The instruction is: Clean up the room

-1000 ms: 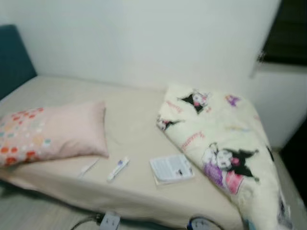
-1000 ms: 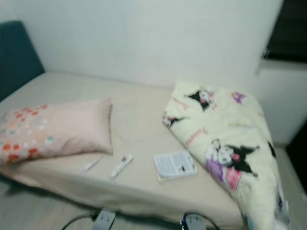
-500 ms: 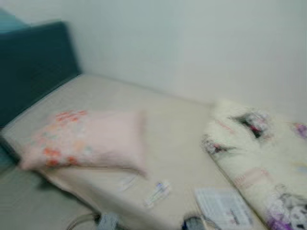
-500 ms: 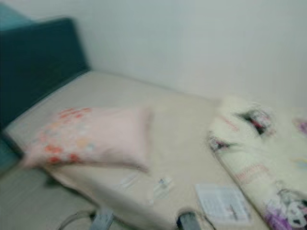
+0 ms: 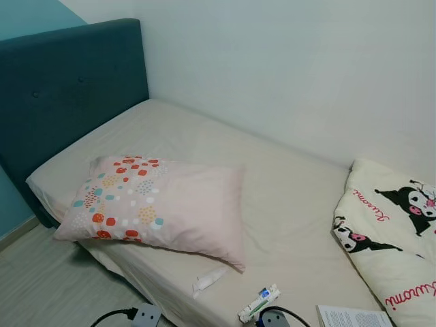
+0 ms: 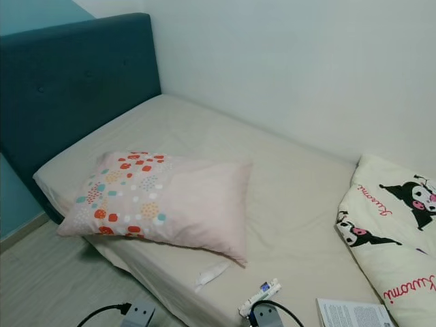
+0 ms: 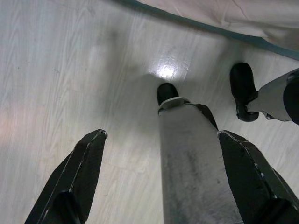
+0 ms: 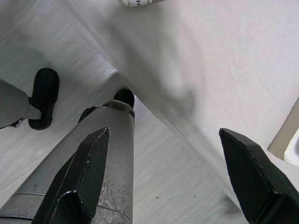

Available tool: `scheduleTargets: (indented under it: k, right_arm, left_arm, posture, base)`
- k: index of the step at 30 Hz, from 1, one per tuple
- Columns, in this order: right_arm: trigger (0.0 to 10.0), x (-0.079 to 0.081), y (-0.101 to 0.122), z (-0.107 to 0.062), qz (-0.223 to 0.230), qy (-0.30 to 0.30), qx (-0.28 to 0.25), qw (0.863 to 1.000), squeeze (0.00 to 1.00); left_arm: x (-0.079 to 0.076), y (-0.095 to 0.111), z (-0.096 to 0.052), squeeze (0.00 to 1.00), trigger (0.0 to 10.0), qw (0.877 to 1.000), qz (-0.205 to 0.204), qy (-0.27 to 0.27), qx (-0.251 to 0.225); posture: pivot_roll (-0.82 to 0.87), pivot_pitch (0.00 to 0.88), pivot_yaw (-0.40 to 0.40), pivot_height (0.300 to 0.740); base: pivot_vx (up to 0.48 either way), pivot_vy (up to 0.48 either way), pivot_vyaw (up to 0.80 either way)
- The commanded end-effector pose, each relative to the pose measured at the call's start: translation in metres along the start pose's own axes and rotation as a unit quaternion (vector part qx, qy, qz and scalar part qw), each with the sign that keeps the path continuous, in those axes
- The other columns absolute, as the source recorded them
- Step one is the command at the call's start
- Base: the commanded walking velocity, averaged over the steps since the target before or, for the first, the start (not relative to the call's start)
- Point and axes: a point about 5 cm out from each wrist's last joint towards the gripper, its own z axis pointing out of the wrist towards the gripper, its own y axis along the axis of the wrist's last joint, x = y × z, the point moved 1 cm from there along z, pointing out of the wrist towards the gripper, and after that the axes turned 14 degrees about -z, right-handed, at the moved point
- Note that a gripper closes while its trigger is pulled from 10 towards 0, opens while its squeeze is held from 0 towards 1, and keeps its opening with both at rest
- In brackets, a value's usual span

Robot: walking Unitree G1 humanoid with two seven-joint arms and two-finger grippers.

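Left eye view takes in the bed (image 5: 286, 204) first, a beige mattress running from the upper left down toward the lower right of the frame, pushed against a white wall (image 5: 306, 68). Behind it in the upper left stands a teal headboard (image 5: 61, 88). On the sheet, left of centre, lies a pink pillow (image 5: 160, 208) with coloured dots at one end. At the right edge of the frame sits a folded cream blanket (image 5: 392, 238) printed with cartoon characters, well apart from the pillow. Low in the frame, at the bottom edge, a booklet (image 5: 351, 317) lies just beside the blanket. Near the mattress's front edge, a white tube (image 5: 209, 278) lies just below the pillow's corner, and a smaller tube with blue print (image 5: 259, 303) lies to its right, between the white tube and the booklet.

Above the pale wood floor (image 5: 48, 286), lower left, a black cable runs to the robot's own grey left arm (image 5: 144, 315).

Left wrist view now: the left gripper (image 7: 163, 172) hangs over the floor with fingers spread wide, holding nothing, the robot's leg and black feet below it. Right wrist view: the right gripper (image 8: 173, 172) is likewise spread wide and empty, hanging beside the mattress edge.
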Motion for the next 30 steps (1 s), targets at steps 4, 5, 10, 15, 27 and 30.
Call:
scheduleTargets:
  k: [4, 5, 10, 15, 27, 30]
  right_arm:
    - [10.0, 0.001, -0.01, -0.001, 0.032, -0.017, 0.026, 0.999, 0.0]
    - [10.0, 0.0, -0.011, -0.001, 0.042, -0.029, 0.033, 0.998, 0.0]
    - [10.0, -0.001, -0.012, -0.001, 0.065, -0.047, 0.038, 0.996, 0.0]
    - [10.0, -0.004, -0.012, -0.002, 0.118, -0.097, 0.022, 0.988, 0.0]
    - [10.0, -0.132, 0.041, -0.018, 0.136, -0.196, -0.071, 0.969, 0.0]
    - [10.0, -0.134, 0.05, -0.019, 0.138, -0.195, -0.083, 0.967, 0.0]
  left_arm:
    - [-0.003, -0.006, 0.0, 0.0, 10.0, 1.0, -0.01, 0.002, 0.006]
    - [-0.003, -0.005, 0.0, 0.0, 10.0, 1.0, -0.018, 0.004, 0.002]
    - [-0.002, -0.004, -0.001, 0.0, 10.0, 0.999, -0.043, 0.008, -0.013]
    - [-0.005, 0.003, -0.001, 0.0, 10.0, 0.995, -0.084, -0.011, -0.053]
    - [0.015, 0.101, -0.011, 0.0, 10.0, 0.975, -0.055, -0.096, -0.193]
    - [0.011, 0.109, -0.012, 0.0, 10.0, 0.972, -0.044, -0.105, -0.206]
  posture:
    - [-0.04, 0.0, -0.065, 0.74]
    - [-0.04, 0.0, -0.063, 0.735]
    - [-0.04, 0.0, -0.064, 0.715]
    - [-0.04, 0.0, -0.064, 0.69]
    - [-0.05, 0.0, -0.057, 0.65]
    - [-0.05, 0.0, -0.058, 0.645]
  base:
    - [0.0, 0.0, 0.0]
    - [0.0, 0.0, 0.0]
    - [0.0, 0.0, 0.0]
    - [0.0, 0.0, 0.0]
    - [0.0, 0.0, 0.0]
    - [0.0, 0.0, 0.0]
